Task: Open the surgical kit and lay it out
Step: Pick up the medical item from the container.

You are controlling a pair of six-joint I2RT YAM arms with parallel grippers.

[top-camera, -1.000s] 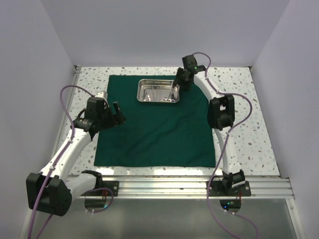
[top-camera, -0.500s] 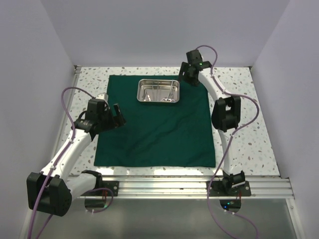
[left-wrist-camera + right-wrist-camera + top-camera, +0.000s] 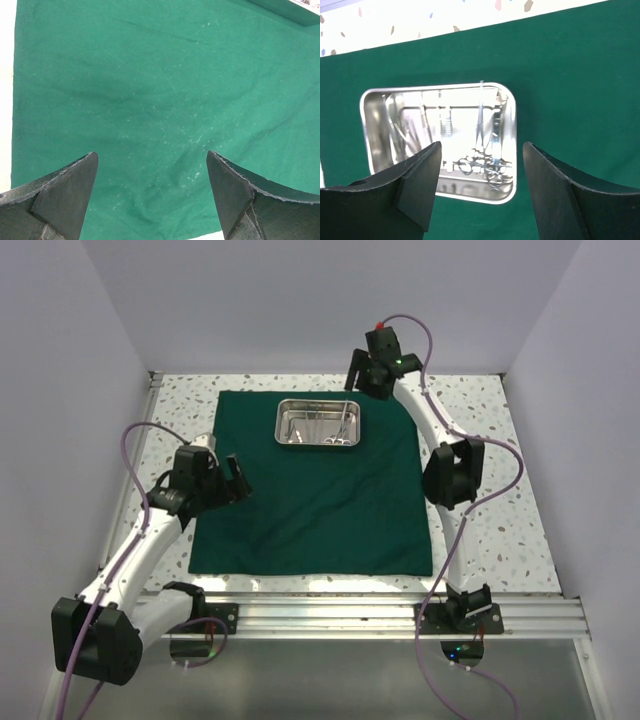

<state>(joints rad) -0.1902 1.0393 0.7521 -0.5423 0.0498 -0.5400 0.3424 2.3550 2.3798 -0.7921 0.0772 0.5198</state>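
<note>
1. The table (image 3: 480, 530) has a white top speckled with grey. Pale lilac walls (image 3: 300, 300) close it in on three sides, and a metal rail (image 3: 340, 615) runs along the lower edge of the overhead frame.
2. A dark green cloth (image 3: 320, 500) lies spread flat as a large square over the middle of the table.
3. A shiny steel tray (image 3: 279, 425) sits on the cloth, near its upper edge at upper centre of the frame.
4. Steel tools (image 3: 480, 165) lie inside the tray. Ring handles show at its lower end in the right wrist view, but the separate pieces are hard to tell apart.
5. The left arm bends up from the lower left corner. Its gripper (image 3: 236, 475) hangs over the cloth's left edge, well apart from the tray.
6. In the left wrist view this gripper (image 3: 151, 155) is spread wide and holds nothing, with only green cloth (image 3: 150, 90) beneath it.
7. The right arm reaches up the right side of the frame, its purple cable (image 3: 425, 340) looping above it. Its gripper (image 3: 356, 380) is raised just beyond the tray's upper right corner.
8. The right wrist view shows this gripper (image 3: 481, 145) wide apart and empty, looking down on the tray (image 3: 370, 100).
</note>
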